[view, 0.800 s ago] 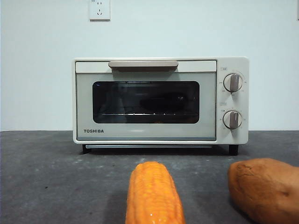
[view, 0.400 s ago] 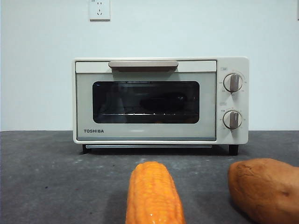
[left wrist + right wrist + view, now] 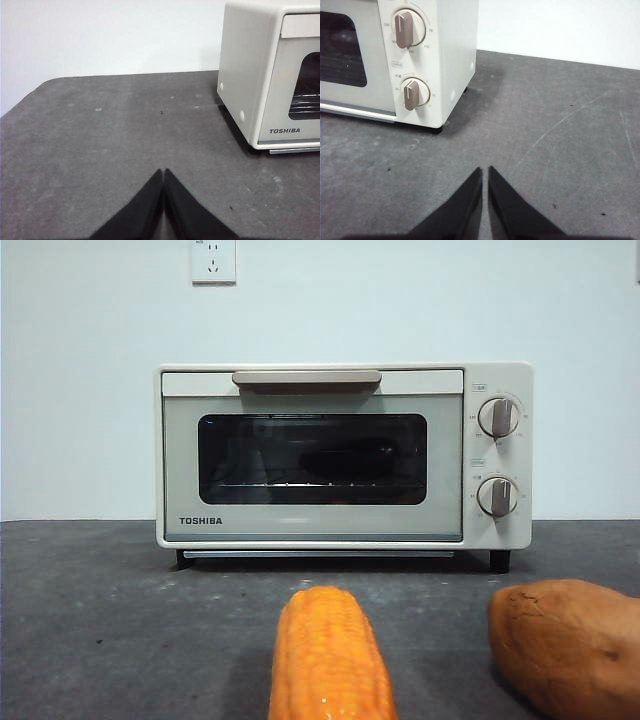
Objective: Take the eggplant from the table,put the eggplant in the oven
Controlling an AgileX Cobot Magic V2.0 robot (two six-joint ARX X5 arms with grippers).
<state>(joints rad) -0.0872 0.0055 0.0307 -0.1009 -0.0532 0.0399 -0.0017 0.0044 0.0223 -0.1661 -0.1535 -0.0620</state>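
Nothing has moved since earlier. In front we see the oven (image 3: 343, 454) shut, a dark long shape, likely the eggplant (image 3: 348, 462), inside. Left gripper (image 3: 163, 175) and right gripper (image 3: 485, 172) rest clenched, empty, over the table (image 3: 100, 150). The task looks done.

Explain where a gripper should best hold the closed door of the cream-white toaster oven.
Probably the beige bar handle, at its middle, coming from the front: it is a wide horizontal bar standing out along the top edge of the door.

Perhaps a lab: bare wall (image 3: 400, 300), socket (image 3: 213, 260).
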